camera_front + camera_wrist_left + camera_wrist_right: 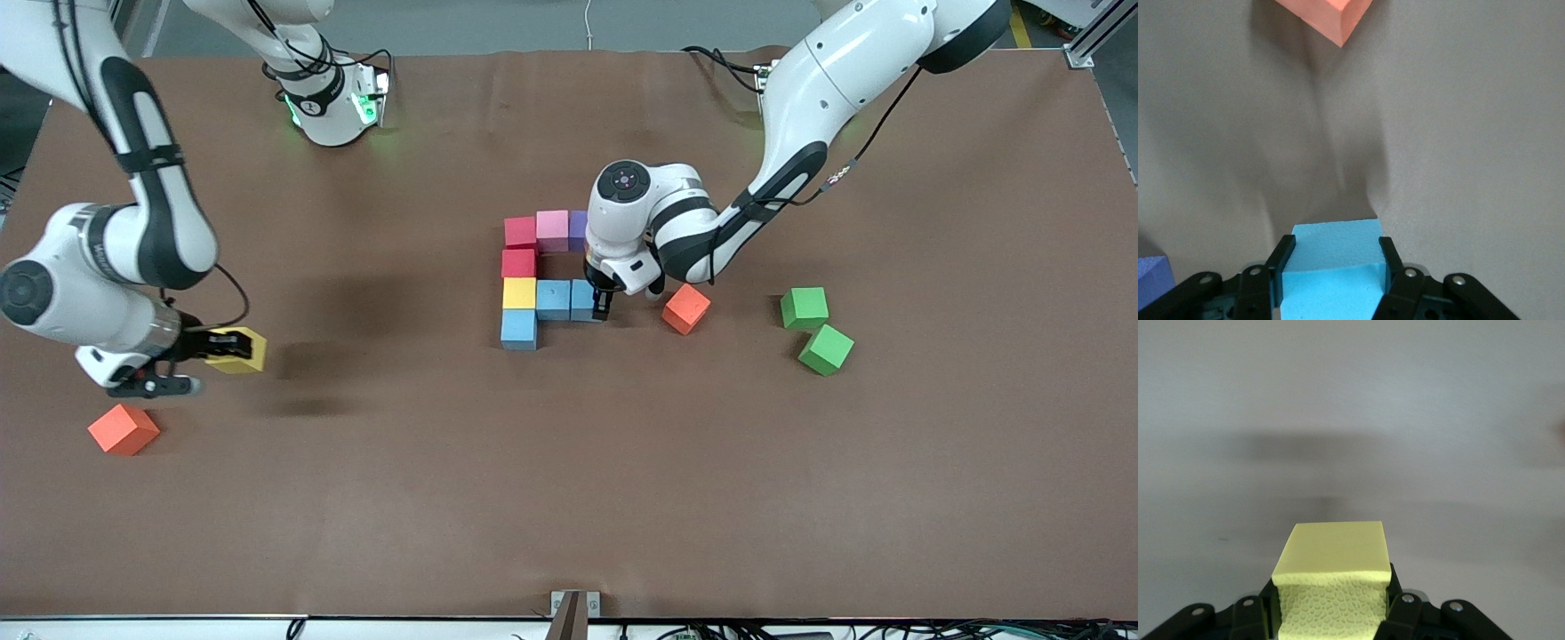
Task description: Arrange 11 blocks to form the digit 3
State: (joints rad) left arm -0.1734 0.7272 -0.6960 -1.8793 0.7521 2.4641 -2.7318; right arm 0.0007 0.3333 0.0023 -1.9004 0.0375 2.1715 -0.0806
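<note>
Left gripper (1331, 270) pinches blue cube (1331, 267) at the 3 (533, 267); right gripper (1331, 600) clamps yellow cube (1331, 573). Light foam probably, grip flat sides.

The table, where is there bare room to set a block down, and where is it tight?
The table is bare nearer the front camera than the block figure, and between the figure and the right gripper holding a yellow block. It is crowded where the left gripper grips a light blue block, beside the orange block.

We see matte, foam-like blocks (537, 294), one yellow cube (1335, 587) pebbled on one face, on a matte brown table (622, 462).
</note>
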